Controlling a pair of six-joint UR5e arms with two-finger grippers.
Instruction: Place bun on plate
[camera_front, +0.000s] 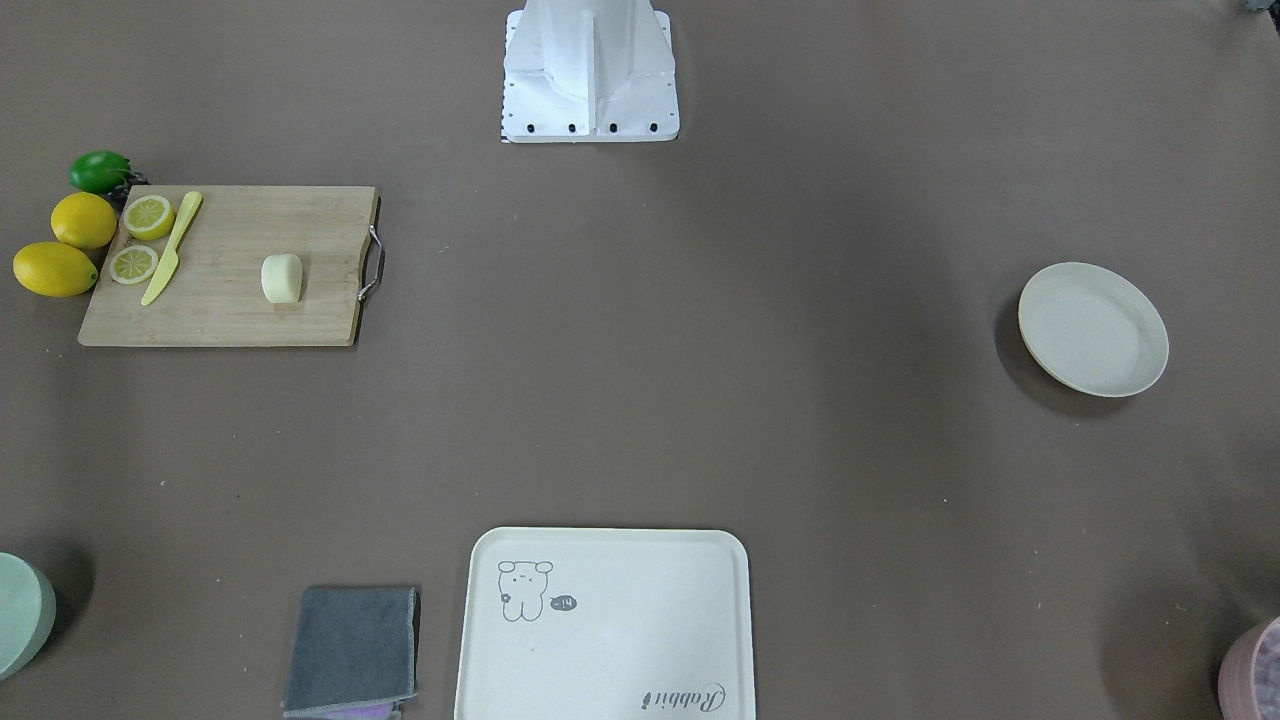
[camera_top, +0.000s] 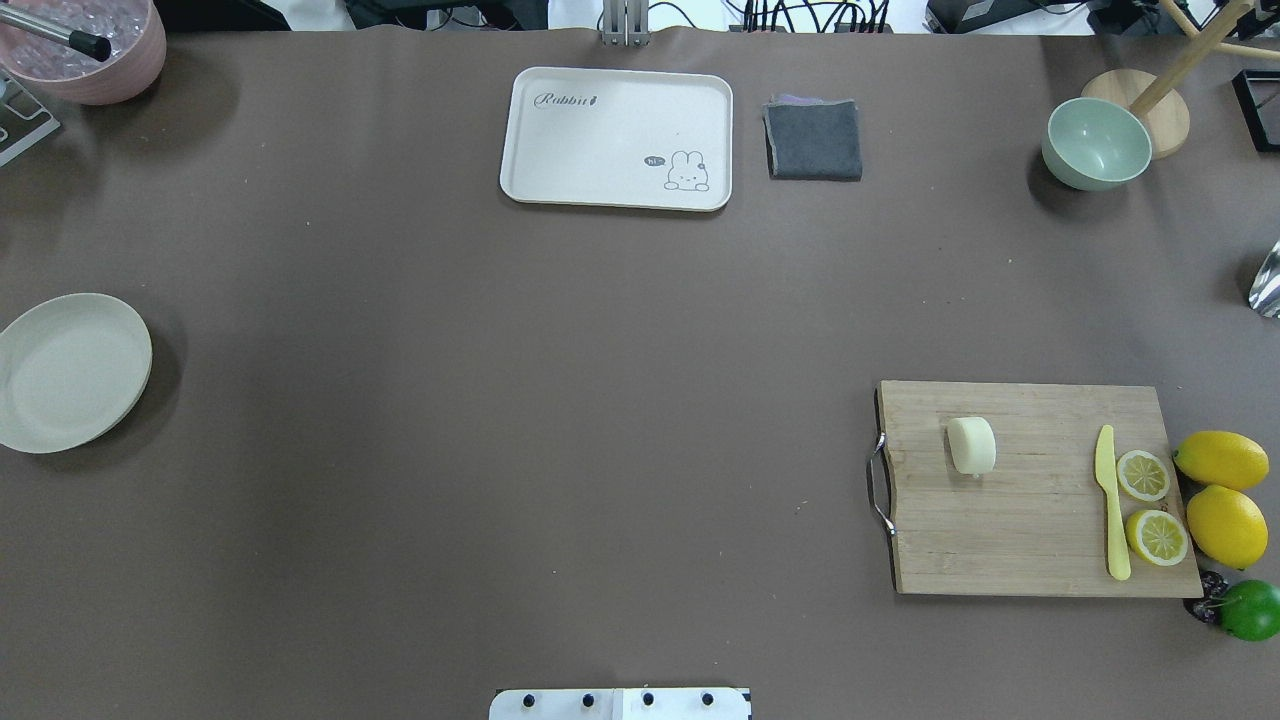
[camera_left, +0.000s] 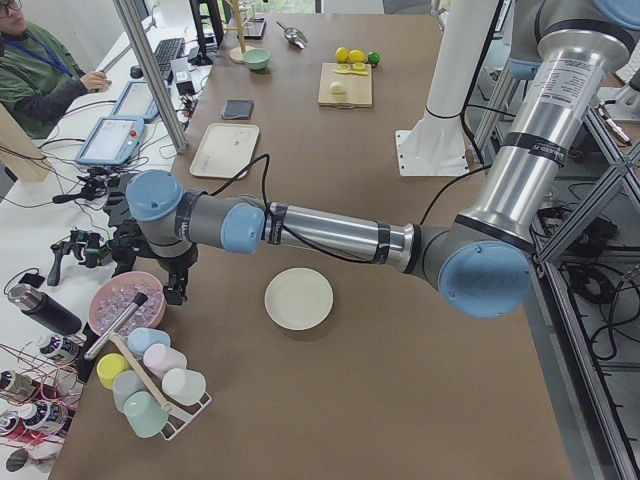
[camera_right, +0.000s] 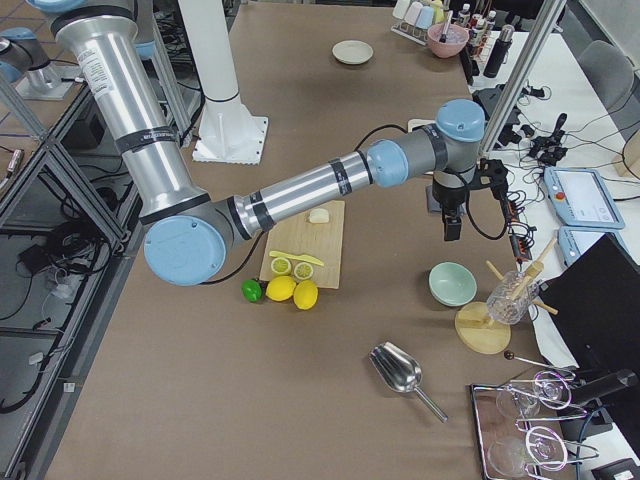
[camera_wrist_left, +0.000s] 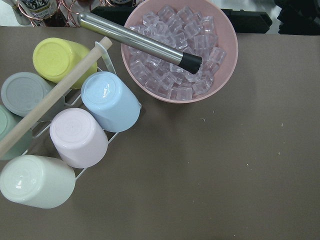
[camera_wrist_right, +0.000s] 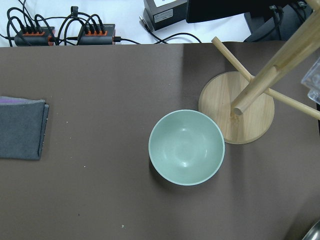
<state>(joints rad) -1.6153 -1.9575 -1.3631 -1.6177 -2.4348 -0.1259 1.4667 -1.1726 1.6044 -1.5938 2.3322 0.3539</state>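
Hanging above the pink bowl (camera_wrist_left: 229, 60) of clear ice cubes, the left pincer (camera_left: 177, 285) has its fingers spread wide open. The right pincer (camera_right: 452, 222) is also wide open and hangs over the pale green bowl (camera_wrist_right: 186, 147) beside a wooden stand (camera_wrist_right: 245, 107). The only writing that reads is "Rabbit" and a small "hi~" bubble on the cream tray (camera_top: 615, 140). The bun (camera_top: 971, 445), pale cream, smooth and rounded with one flat end, lies on the wooden cutting board (camera_top: 1020, 520), apart from the yellow knife (camera_top: 1112, 510) and lemon halves (camera_top: 1143, 475). The plate (camera_top: 70, 372), round, off-white and plain, sits well apart at the opposite end of the brown surface (camera_top: 500, 400). A person (camera_left: 30, 70) sits at a bench alongside.
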